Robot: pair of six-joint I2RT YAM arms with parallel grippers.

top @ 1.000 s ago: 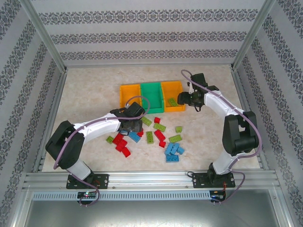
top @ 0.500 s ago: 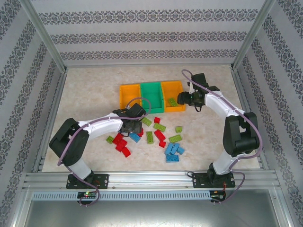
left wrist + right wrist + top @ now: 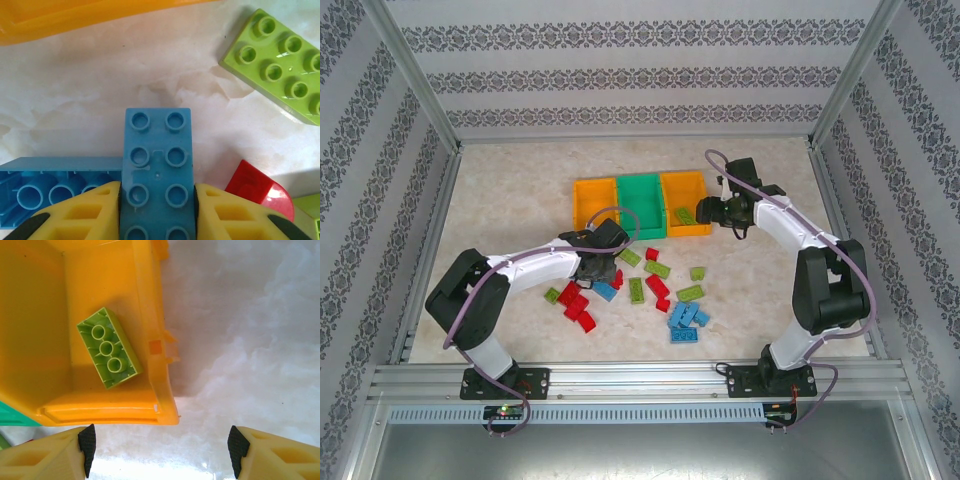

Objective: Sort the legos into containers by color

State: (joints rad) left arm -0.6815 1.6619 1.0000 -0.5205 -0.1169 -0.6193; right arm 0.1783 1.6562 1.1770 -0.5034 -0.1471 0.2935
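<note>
Marbled pale table (image 3: 510, 210), patterned walls around it, and most of my job is lying unsorted in front of the containers (image 3: 640, 178).

As far as I can see, one piece is done: a light green brick (image 3: 109, 348) lies studs-down on the floor of the right orange bin (image 3: 698, 192), near that bin's front wall. The green bin (image 3: 640, 205) in the middle and the left orange bin (image 3: 590, 200) look empty from above.

My right claw (image 3: 160, 445) is spread wide and holds nothing, hanging just outside the front right corner of the containers.

My left claw (image 3: 157, 192) is down among the loose legos, a little in front of the containers' left end. Its yellow fingers (image 3: 85, 210) press on both long sides of a blue brick (image 3: 157, 145), studs up. I cannot tell whether that brick has left the table yet. Just beside it lie another blue brick upside down, a red piece (image 3: 257, 185) and a green brick (image 3: 280, 65).

Everything else remains: red bricks (image 3: 578, 305) on the left side of the scatter, green ones (image 3: 657, 268) through the middle, and a blue cluster (image 3: 685, 320) farthest from the containers. By my reckoning I have barely begun, with the green and left orange bins yet to receive anything.
</note>
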